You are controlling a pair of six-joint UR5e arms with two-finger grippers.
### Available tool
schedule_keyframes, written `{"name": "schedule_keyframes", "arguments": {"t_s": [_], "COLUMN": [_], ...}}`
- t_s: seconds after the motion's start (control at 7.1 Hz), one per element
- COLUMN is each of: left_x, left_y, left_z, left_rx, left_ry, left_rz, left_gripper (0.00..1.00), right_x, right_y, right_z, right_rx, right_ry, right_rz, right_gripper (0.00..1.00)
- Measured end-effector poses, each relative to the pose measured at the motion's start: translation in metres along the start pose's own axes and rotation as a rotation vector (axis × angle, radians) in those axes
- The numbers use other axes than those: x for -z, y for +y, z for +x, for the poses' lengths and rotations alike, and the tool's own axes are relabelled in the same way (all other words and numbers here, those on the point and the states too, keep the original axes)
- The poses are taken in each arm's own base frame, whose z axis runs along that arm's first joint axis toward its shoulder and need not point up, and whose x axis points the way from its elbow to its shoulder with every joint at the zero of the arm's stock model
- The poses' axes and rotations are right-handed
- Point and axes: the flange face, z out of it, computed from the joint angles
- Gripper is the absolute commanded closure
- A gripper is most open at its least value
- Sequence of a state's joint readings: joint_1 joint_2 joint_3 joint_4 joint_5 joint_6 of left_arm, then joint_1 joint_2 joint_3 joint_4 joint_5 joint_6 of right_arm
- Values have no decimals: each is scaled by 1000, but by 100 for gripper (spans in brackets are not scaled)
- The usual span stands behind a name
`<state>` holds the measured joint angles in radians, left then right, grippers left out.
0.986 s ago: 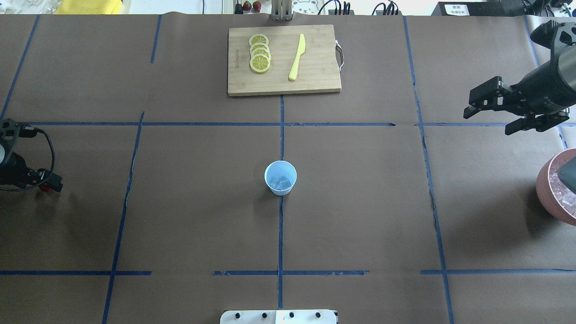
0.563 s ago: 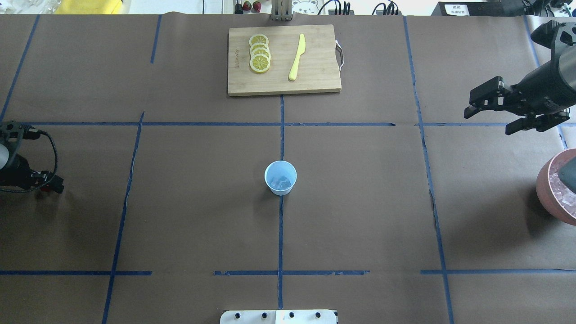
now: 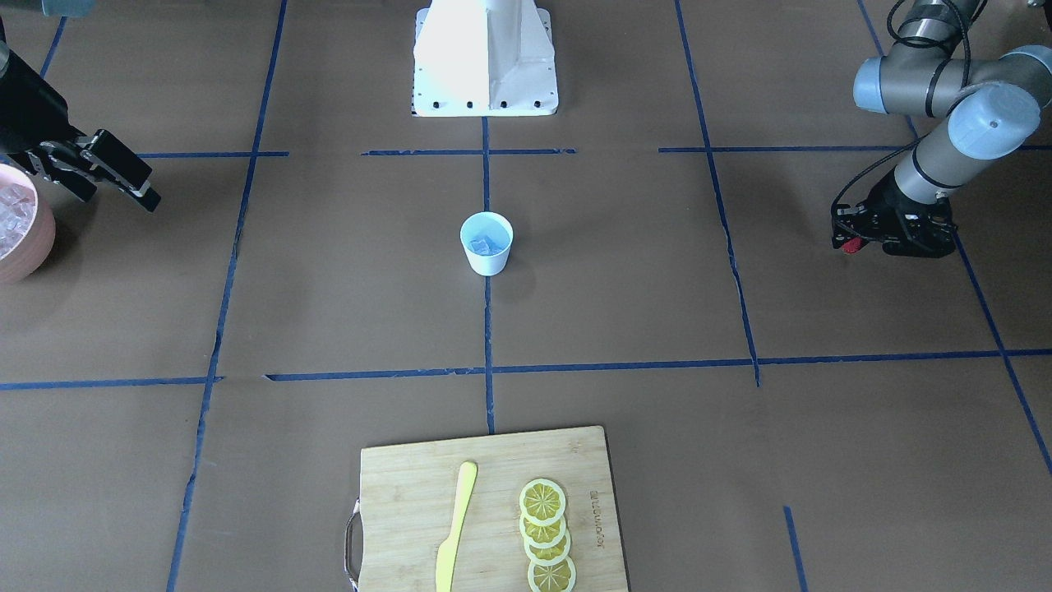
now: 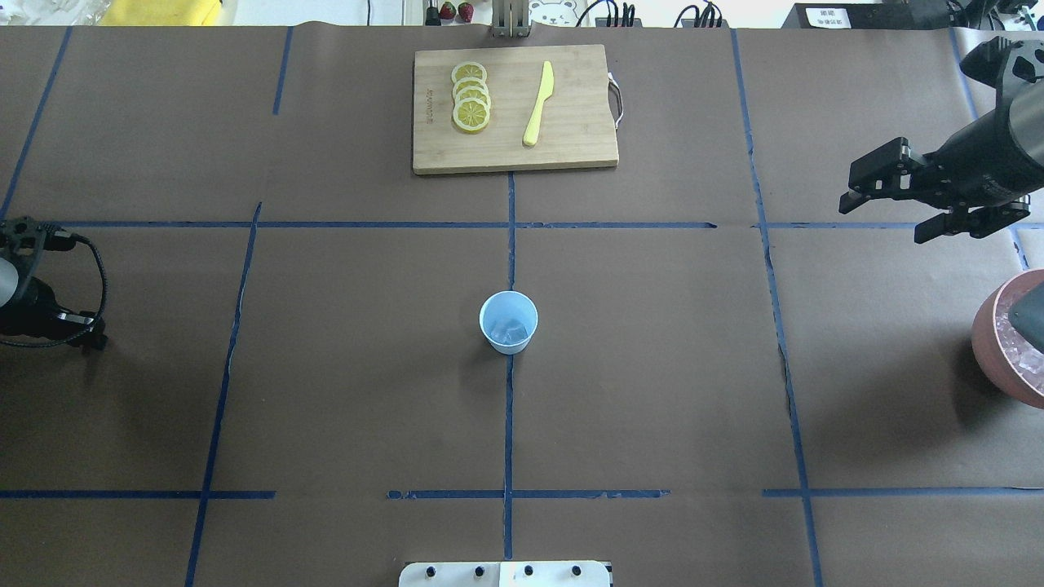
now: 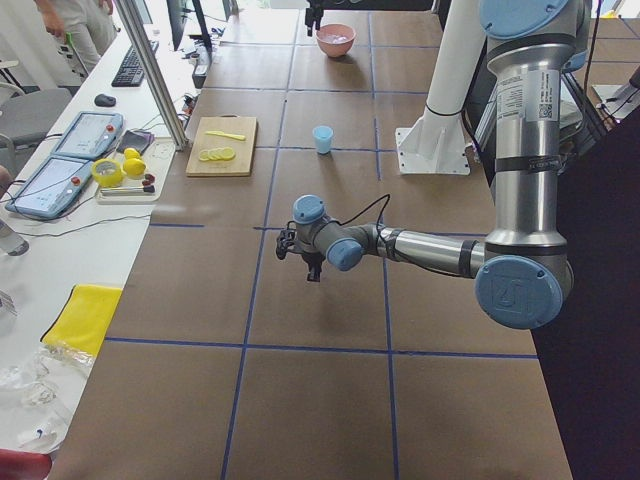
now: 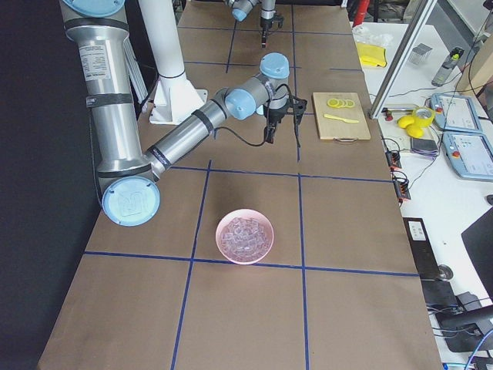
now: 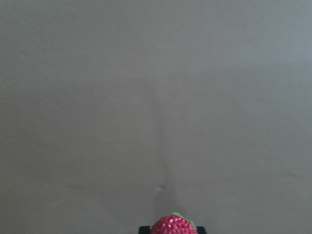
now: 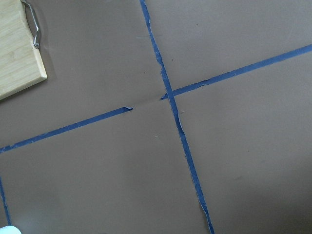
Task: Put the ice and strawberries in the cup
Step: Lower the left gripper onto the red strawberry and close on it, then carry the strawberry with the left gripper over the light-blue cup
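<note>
Strawberry (image 7: 174, 227) is sitting pinched in the left gripper (image 3: 851, 243), whose jaws are closing narrowly on it. Its red skin and a green tip are showing at the bottom edge of the left wrist view. That gripper is hanging low over bare paper near the table's left end, well apart from the cup (image 4: 509, 322). Compared with a second ago it has turned slightly, and the red speck then visible overhead at its tip is now hidden. The right gripper (image 4: 881, 222) is holding spread wide and empty, hovering near the right end almost where it was. The cup is standing upright on the centre tape line, unmoved, with ice (image 4: 510, 330) lying in its bottom. Only open paper is lying between the left gripper and the cup. A pink bowl (image 6: 221, 231) is sitting near the right gripper, with a heap of cubes (image 6: 245, 235) filling it. On the far side a cutting board (image 4: 571, 139) is carrying lemon slices (image 4: 471, 98) and a yellow knife (image 4: 538, 104). Brown paper (image 4: 326, 367) crossed by blue tape lines (image 4: 508, 408) is covering the table. A side bench with tablets and a keyboard is running along it in the exterior left view.
</note>
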<state>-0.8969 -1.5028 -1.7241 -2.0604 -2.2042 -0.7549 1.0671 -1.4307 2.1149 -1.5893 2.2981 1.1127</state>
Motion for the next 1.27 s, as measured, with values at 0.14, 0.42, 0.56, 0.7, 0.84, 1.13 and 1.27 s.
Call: {"name": "schedule_keyframes", "arguments": {"t_s": [0.14, 0.42, 0.56, 0.7, 0.84, 1.13, 1.27], "left_x": [33, 107, 127, 131, 130, 127, 112], "left_y": [-1, -11, -7, 3, 15, 27, 18], "left_z": [39, 153, 216, 280, 338, 430, 474], "left_rx": [24, 76, 91, 101, 103, 78, 76], "left_ry": [50, 123, 150, 162, 149, 98, 66], "left_rz": [4, 17, 29, 45, 57, 109, 139], "left_gripper": [100, 100, 100, 100, 100, 100, 100], "right_x": [-1, -4, -5, -4, -3, -2, -3], "right_y": [0, -1, -3, -7, -10, -12, -12], "right_z": [2, 11, 20, 35, 47, 63, 69], "right_rx": [1, 9, 22, 42, 59, 73, 76], "right_ry": [2, 15, 24, 36, 44, 54, 60], "right_rz": [0, -4, -4, -3, -3, -7, -9], "right_gripper": [1, 1, 1, 1, 1, 1, 1]}}
